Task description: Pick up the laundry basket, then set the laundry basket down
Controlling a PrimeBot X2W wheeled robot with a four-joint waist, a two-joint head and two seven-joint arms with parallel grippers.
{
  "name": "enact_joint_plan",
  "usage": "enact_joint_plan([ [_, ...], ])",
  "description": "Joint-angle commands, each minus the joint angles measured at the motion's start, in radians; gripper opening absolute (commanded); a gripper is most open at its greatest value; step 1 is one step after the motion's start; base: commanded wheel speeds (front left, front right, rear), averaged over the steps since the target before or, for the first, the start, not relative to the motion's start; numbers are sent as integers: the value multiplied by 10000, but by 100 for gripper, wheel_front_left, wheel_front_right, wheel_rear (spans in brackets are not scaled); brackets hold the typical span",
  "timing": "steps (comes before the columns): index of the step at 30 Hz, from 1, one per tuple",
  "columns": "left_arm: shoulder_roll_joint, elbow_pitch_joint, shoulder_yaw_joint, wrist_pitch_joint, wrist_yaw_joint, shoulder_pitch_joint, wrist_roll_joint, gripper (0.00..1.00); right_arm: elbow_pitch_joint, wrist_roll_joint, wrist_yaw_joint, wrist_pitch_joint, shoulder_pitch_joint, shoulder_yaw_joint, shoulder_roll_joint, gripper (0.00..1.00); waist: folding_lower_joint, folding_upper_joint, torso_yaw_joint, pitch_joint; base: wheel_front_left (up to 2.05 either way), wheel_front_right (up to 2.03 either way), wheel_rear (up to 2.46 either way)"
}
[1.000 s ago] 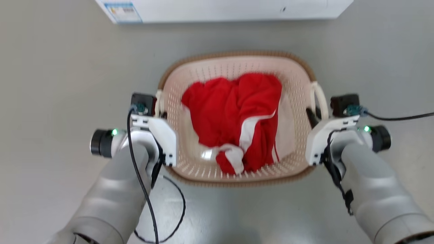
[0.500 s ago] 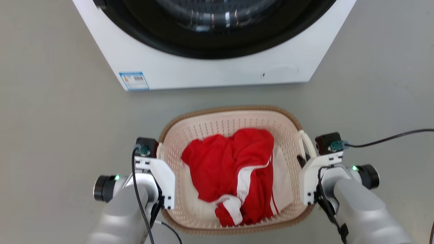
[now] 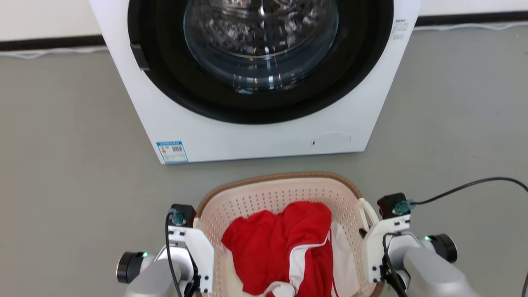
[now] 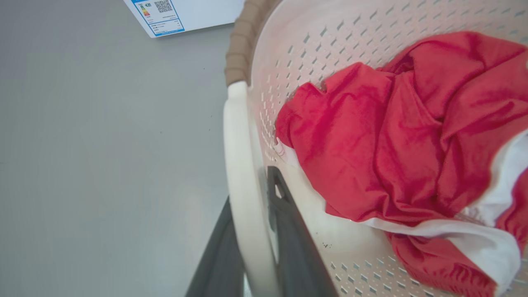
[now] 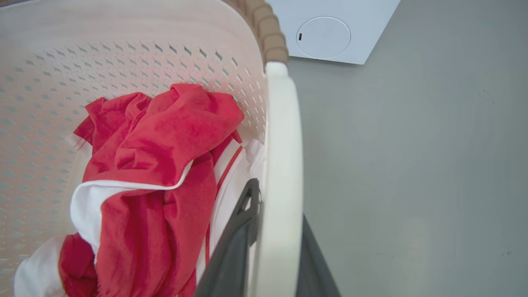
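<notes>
Head view has swung up: washer (image 3: 255, 136) now shows its door. Basket (image 3: 268, 196) sits just before it, red-white garment (image 3: 280, 247) inside. Left jaws clamp the left handle (image 4: 241, 165), right jaws the right handle (image 5: 280, 165), grip unchanged.

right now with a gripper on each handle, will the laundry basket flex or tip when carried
Probably fairly stiff: the laundry basket is moulded perforated plastic. Likely light, holding just some red and white clothing. With left gripper and right gripper each clamping a side handle, it should hang level, though it might swing.
</notes>
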Motion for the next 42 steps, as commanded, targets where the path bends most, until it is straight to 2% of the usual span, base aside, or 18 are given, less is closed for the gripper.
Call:
enact_joint_plan([
  [1, 215, -62, 52, 12, -145, -39, -26, 0, -268, 40, 87, -83, -20, 246, 111, 0, 0, 0, -38, -188, 0, 0, 0],
  [14, 210, -76, -242, 466, -298, 387, -116, 0, -195, 781, 87, 223, 252, 632, 111, 0, 0, 0, -178, -773, 0, 0, 0],
  [42, 208, -419, -804, 513, -187, 396, -431, 0, 96, 1758, 87, 278, 303, 1277, 111, 0, 0, 0, -106, -739, 0, 0, 0],
])
